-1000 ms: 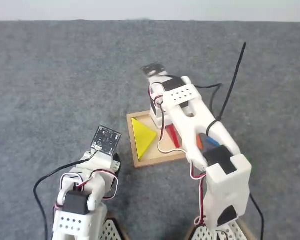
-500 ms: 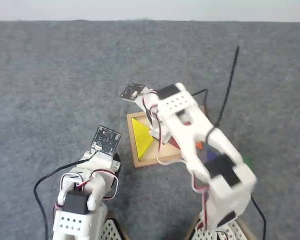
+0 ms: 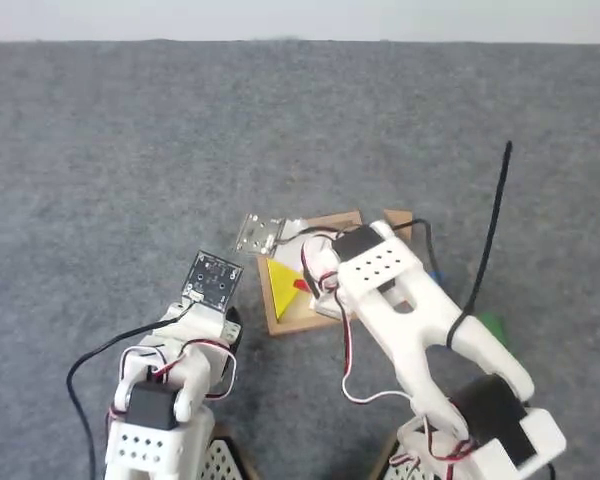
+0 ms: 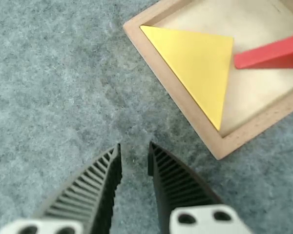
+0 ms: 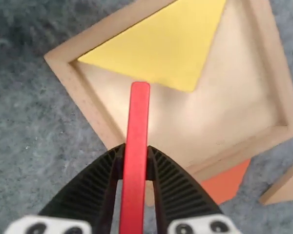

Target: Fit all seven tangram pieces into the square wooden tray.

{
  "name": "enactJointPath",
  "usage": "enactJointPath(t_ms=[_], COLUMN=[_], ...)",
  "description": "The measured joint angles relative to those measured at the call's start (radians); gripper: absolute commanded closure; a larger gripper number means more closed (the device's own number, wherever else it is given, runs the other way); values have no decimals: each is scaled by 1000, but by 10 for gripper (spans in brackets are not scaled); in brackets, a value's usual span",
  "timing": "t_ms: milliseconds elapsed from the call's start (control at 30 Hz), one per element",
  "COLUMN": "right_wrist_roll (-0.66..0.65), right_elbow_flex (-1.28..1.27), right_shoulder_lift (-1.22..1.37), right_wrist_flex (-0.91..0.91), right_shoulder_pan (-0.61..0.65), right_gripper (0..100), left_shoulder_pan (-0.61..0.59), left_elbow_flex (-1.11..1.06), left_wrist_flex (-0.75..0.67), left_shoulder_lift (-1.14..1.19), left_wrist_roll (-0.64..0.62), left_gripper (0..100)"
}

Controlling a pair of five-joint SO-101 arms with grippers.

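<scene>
The square wooden tray lies between the two arms. A yellow triangle rests flat along its left side. My right gripper is shut on a red piece held on edge. The piece's far end is over the bare tray floor, close to the yellow triangle. From the left wrist, the red piece sticks in beside the yellow triangle. My left gripper hangs over the carpet just outside the tray rim. It is slightly open and holds nothing.
An orange piece and a tan piece lie on the carpet outside the tray rim. A green piece shows to the right of the right arm. A black cable rises at the right.
The right arm has swung from the tray's far side toward its near left. It has dropped lower, carrying the red piece up to the yellow triangle. The left arm has stayed still.
</scene>
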State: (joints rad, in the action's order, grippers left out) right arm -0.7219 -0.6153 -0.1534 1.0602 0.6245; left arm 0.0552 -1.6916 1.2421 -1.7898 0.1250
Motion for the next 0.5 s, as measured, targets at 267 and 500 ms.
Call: enactJointPath(t_ms=[267, 500], right_wrist_roll=[-15, -15], right_elbow_flex=[-41, -41], right_shoulder_lift=[0, 0], right_wrist_flex=[-43, -48], right_shoulder_pan=[81, 84], right_gripper=[992, 992], left_shoulder_pan=[0, 0], left_elbow_flex=[0, 0], left_wrist_flex=[0, 0], left_shoulder_lift=[0, 0], left_wrist_roll=[0, 0], left_gripper=[912, 912])
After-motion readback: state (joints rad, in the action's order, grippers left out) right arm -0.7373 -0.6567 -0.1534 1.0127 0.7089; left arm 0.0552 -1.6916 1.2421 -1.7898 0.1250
